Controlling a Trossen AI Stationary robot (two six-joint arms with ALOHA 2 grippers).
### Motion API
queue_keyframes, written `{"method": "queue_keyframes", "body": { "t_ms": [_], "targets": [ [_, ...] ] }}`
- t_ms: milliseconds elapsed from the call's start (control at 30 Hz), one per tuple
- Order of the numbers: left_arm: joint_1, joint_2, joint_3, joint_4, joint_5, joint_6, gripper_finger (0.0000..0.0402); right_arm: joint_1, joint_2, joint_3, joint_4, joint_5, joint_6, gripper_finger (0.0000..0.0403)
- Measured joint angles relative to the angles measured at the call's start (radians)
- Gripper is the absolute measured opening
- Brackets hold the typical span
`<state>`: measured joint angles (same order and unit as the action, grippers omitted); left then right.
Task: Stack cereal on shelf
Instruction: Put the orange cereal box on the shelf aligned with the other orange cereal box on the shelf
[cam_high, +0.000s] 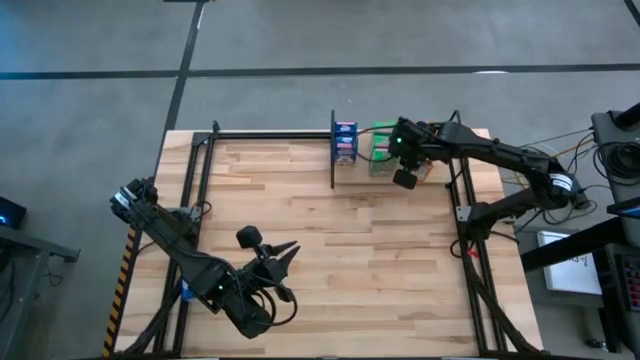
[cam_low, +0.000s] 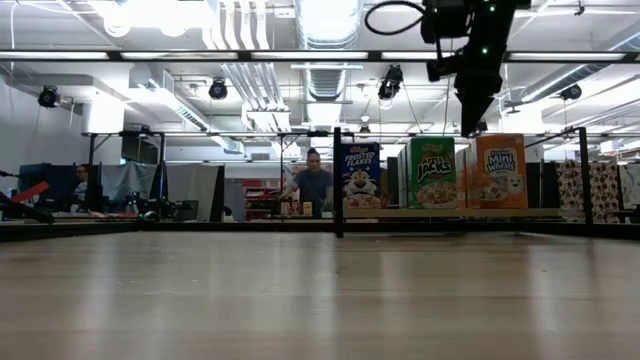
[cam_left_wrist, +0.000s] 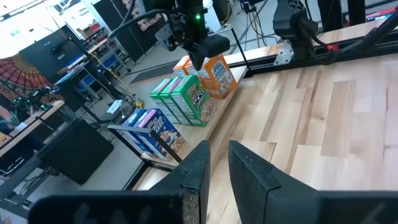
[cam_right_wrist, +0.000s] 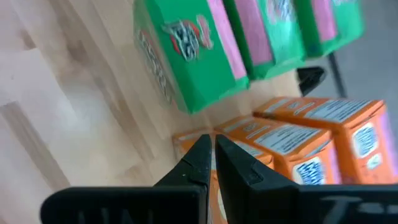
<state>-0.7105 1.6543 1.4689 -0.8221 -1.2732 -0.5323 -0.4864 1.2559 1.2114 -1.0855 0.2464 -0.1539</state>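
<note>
Cereal (cam_left_wrist: 186, 102) in rows on shelf (cam_low: 440, 213), both arms' jaws clenched empty.

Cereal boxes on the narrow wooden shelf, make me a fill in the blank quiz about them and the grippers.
1. On the narrow light-wood shelf, the green cardboard cereal boxes stand between the blue cardboard boxes and the ___ ones.
2. The right gripper hangs above the shelf with jaws ___.
3. The left gripper waits over the ___.

Missing: orange; shut; tabletop
</note>
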Motion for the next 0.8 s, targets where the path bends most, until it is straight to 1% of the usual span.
{"method": "queue_keyframes", "body": {
  "t_ms": [67, 200, 567, 800],
  "targets": [
    [0.000, 0.000, 0.000, 0.000, 0.000, 0.000, 0.0041, -0.026, -0.005, -0.011, -0.001, -0.025, -0.005, 0.0013],
    [0.000, 0.000, 0.000, 0.000, 0.000, 0.000, 0.0041, -0.046, -0.017, -0.036, 0.003, -0.029, -0.025, 0.0013],
    [0.000, 0.000, -0.005, 0.000, 0.001, 0.000, 0.0041, -0.044, -0.039, -0.055, -0.005, -0.041, -0.066, 0.0013],
    [0.000, 0.000, -0.006, -0.001, 0.001, 0.000, 0.0041, -0.029, -0.087, -0.039, -0.009, -0.038, -0.035, 0.0013]
  ]
}}
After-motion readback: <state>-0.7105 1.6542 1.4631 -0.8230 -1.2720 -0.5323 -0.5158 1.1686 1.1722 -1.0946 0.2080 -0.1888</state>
